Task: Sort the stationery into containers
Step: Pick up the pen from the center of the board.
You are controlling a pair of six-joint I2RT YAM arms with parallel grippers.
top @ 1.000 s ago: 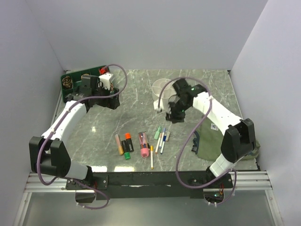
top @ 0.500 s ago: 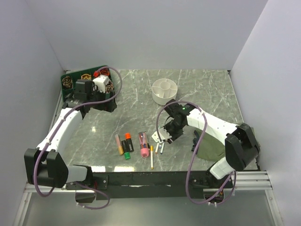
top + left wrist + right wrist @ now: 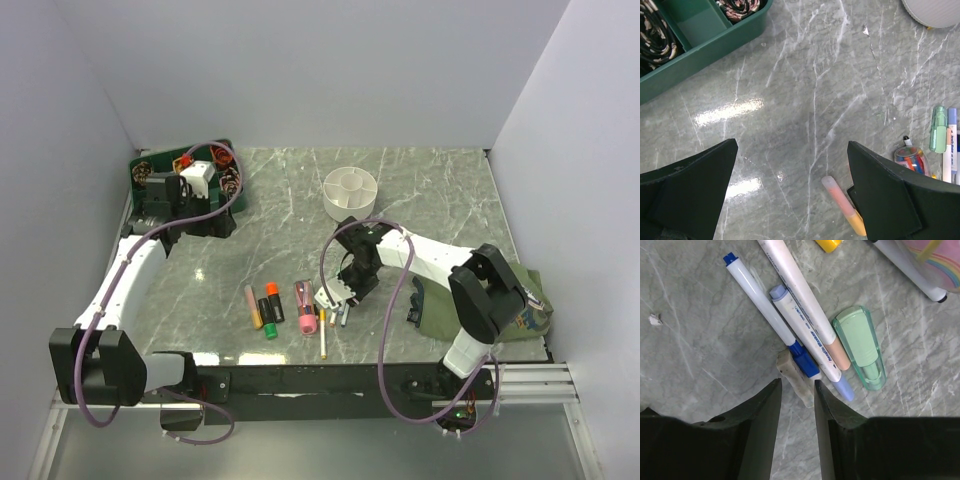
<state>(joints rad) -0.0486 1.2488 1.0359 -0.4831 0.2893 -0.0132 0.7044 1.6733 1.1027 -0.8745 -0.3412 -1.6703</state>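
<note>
The stationery lies in a loose row at the table's front: a tan pen (image 3: 253, 306), orange-capped and green-capped black markers (image 3: 271, 310), a clear case with a pink end (image 3: 305, 308), a thin yellow pen (image 3: 322, 338) and white pens (image 3: 343, 312). My right gripper (image 3: 340, 300) is low over the white pens. In the right wrist view its jaws (image 3: 797, 385) stand a narrow gap apart around a small tan stub (image 3: 792, 371) beside a blue-capped white pen (image 3: 765, 315). My left gripper (image 3: 212, 222) is wide open (image 3: 792, 145) and empty above bare table. The white bowl (image 3: 331, 196) stands behind.
A dark green tray (image 3: 160, 162) with coiled bands sits at the back left, beside my left wrist. An olive-green cloth pouch (image 3: 440, 308) lies right of the pens, under my right arm. The left wrist view shows the tray's corner (image 3: 700, 50).
My right gripper has swung from beside the bowl forward and down onto the white pens. My left gripper has drawn back a little toward the green tray.
</note>
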